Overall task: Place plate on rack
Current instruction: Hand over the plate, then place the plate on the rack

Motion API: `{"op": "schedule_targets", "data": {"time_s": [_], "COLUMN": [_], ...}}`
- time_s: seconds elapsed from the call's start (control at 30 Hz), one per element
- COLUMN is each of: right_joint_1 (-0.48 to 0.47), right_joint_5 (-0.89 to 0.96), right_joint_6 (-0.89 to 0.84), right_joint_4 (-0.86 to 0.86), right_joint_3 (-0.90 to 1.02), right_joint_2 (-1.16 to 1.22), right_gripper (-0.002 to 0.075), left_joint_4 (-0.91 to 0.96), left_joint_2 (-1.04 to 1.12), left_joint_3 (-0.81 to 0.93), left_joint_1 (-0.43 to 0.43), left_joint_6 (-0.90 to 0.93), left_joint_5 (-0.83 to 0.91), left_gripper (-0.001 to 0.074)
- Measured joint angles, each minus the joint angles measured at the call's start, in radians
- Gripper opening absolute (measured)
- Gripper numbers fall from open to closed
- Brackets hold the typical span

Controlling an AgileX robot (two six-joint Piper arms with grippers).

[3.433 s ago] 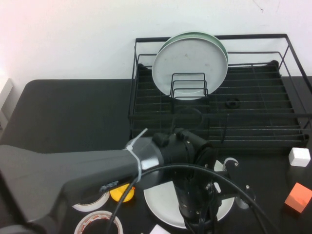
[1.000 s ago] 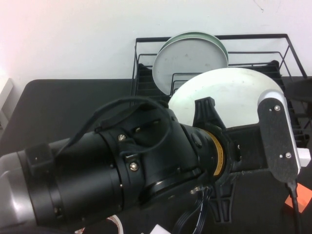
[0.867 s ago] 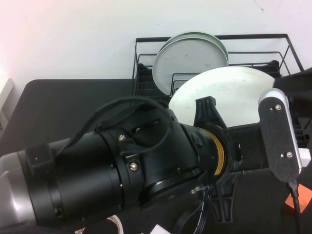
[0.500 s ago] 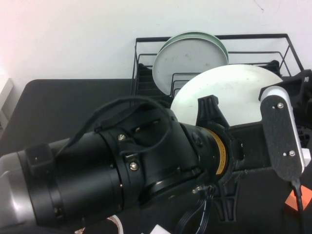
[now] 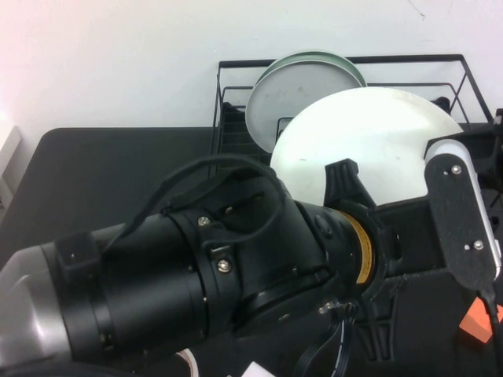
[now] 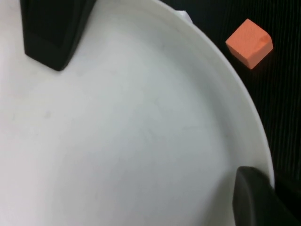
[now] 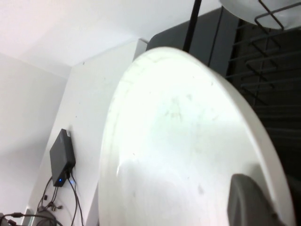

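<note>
The glossy white plate (image 5: 369, 137) is held upright in the air in front of the black wire rack (image 5: 233, 110). My left gripper (image 5: 348, 188) is shut on the plate's lower rim; one black finger (image 5: 344, 179) lies across its face. In the left wrist view the plate (image 6: 122, 136) fills the picture, with my left gripper (image 6: 256, 200) at its rim. My right gripper (image 7: 256, 200) is at the plate's rim (image 7: 188, 141) on the right side. In the high view only a black part of the right arm (image 5: 497, 129) shows at the right edge.
A dull grey plate (image 5: 295, 90) and a mint-green plate (image 5: 314, 55) behind it stand in the rack's back left. An orange cube (image 5: 481, 326) lies on the black table at the right, also in the left wrist view (image 6: 249, 42). My left arm (image 5: 181, 290) blocks the table's front.
The left arm has lifted the plate from the table to in front of the rack. In the last second it rose a little, and the right arm came in from the right to its rim.
</note>
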Motion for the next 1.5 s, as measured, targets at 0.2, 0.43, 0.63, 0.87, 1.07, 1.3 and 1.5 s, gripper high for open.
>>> {"op": "schedule_targets", "data": {"time_s": [0.2, 0.43, 0.63, 0.87, 1.07, 1.3, 1.5], "right_joint_1": [0.000, 0.000, 0.000, 0.000, 0.000, 0.000, 0.000], "right_joint_5": [0.014, 0.013, -0.043, -0.059, -0.056, -0.130, -0.099], "right_joint_6": [-0.015, -0.056, -0.180, -0.363, -0.539, -0.707, -0.921], "right_joint_4": [0.009, 0.019, 0.023, -0.038, -0.113, -0.130, -0.131], "right_joint_3": [0.000, 0.000, -0.006, -0.140, -0.312, -0.452, -0.537], "right_joint_2": [0.002, 0.002, 0.002, 0.006, 0.006, 0.021, 0.106], "right_gripper": [0.0101, 0.0101, 0.0101, 0.0101, 0.0101, 0.0101, 0.0101], "left_joint_4": [-0.002, -0.002, -0.004, -0.004, -0.001, 0.018, 0.026], "left_joint_2": [0.002, -0.010, -0.101, -0.231, -0.374, -0.539, -0.625], "left_joint_3": [0.000, 0.000, 0.000, 0.022, 0.205, 0.464, 0.599], "left_joint_1": [0.000, 0.000, 0.000, 0.000, 0.000, 0.000, 0.000], "left_joint_6": [-0.073, -0.241, -0.425, -0.502, -0.619, -0.822, -0.984], "left_joint_5": [-0.006, -0.006, 0.013, 0.146, 0.045, -0.163, -0.268], "left_gripper": [0.0158, 0.0512, 0.0435, 0.0048, 0.0005, 0.0000, 0.0000]}}
